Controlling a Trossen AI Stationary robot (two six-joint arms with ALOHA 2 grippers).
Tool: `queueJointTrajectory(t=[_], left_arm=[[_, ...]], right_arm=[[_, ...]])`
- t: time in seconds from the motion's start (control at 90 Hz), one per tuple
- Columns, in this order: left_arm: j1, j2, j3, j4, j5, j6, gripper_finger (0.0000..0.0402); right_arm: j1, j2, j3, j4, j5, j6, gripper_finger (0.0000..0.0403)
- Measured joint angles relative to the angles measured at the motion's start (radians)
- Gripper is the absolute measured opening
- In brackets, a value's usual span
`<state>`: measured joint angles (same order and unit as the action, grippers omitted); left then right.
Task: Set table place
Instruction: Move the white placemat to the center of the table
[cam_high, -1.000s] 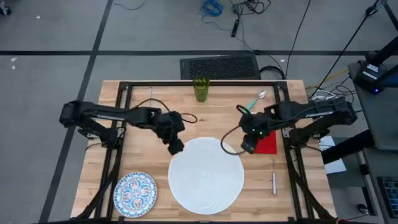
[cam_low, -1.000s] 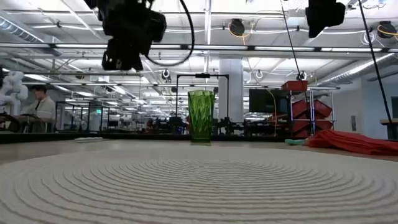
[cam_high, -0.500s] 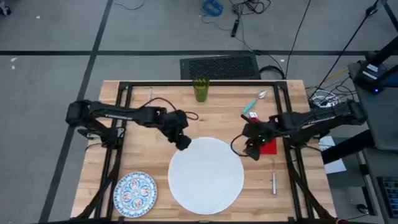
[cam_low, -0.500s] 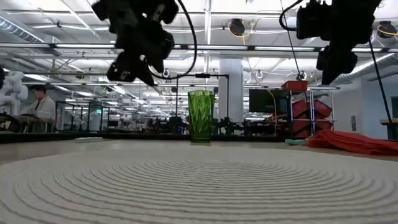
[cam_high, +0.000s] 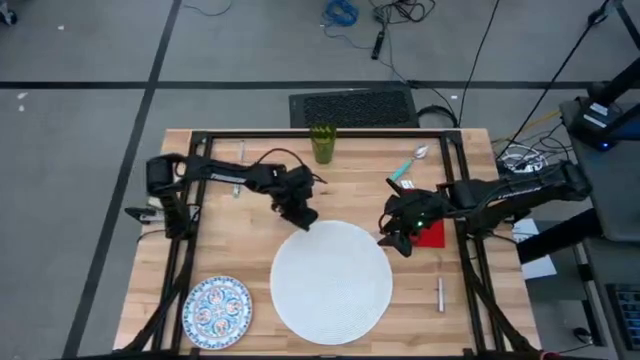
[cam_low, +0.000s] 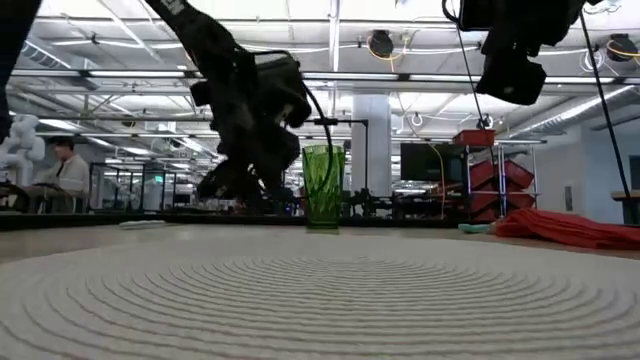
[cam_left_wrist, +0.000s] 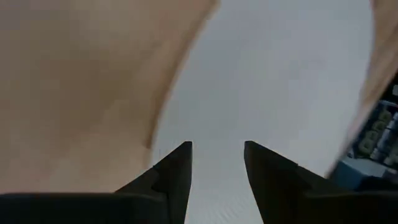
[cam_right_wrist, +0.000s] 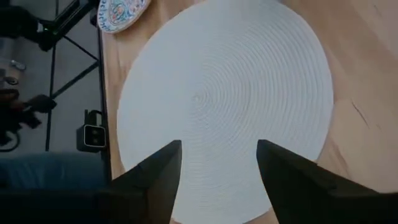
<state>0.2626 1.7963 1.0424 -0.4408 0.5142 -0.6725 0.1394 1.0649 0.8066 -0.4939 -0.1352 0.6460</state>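
Observation:
The large white round plate (cam_high: 330, 282) lies flat on the wooden table (cam_high: 230, 250), near the front middle. My left gripper (cam_high: 305, 220) hovers open over the plate's far-left rim (cam_left_wrist: 186, 93), low above the table in the low view (cam_low: 235, 180). My right gripper (cam_high: 392, 240) hangs open at the plate's right rim, higher up (cam_low: 510, 75), looking across the plate (cam_right_wrist: 230, 81). The patterned plate (cam_high: 217, 308) sits at the front left. The green tumbler (cam_high: 323, 143) stands upright at the far edge. The red napkin (cam_high: 432, 233), the teal-handled spoon (cam_high: 408, 166) and the silver cutlery (cam_high: 440, 293) lie to the right.
A black frame rail (cam_high: 195, 200) runs around the tabletop. Bare wood shows between the tumbler and the white plate (cam_high: 350, 190) and at the front right (cam_high: 420, 310). In the right wrist view the patterned plate (cam_right_wrist: 121, 12) shows beyond the white plate.
My left gripper has gone toward the table's far edge and a little right, from the white plate's left rim to its far-left rim, and has come down close to the table. My right gripper has edged slightly toward the white plate. Nothing on the table has moved.

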Motion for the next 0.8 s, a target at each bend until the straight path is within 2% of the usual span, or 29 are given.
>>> queueJointTrajectory(t=[0.067, 0.222, 0.522, 0.8], left_arm=[[-0.001, 0.014, 0.0, -0.004, -0.047, 0.008, 0.0132], [-0.003, 0.044, 0.0, -0.011, -0.071, 0.031, 0.0132], [-0.004, 0.049, 0.001, -0.009, -0.035, 0.043, 0.0132], [-0.049, 0.05, 0.001, -0.006, -0.033, 0.027, 0.0132]], right_arm=[[0.0, 0.0, 0.0, 0.011, 0.0, -0.001, 0.0196], [0.0, 0.0, 0.0, 0.013, 0.0, -0.003, 0.0196], [0.0, 0.0, 0.0, 0.012, 0.001, -0.016, 0.0196], [0.0, 0.0, 0.0, 0.011, 0.003, -0.031, 0.0196]])
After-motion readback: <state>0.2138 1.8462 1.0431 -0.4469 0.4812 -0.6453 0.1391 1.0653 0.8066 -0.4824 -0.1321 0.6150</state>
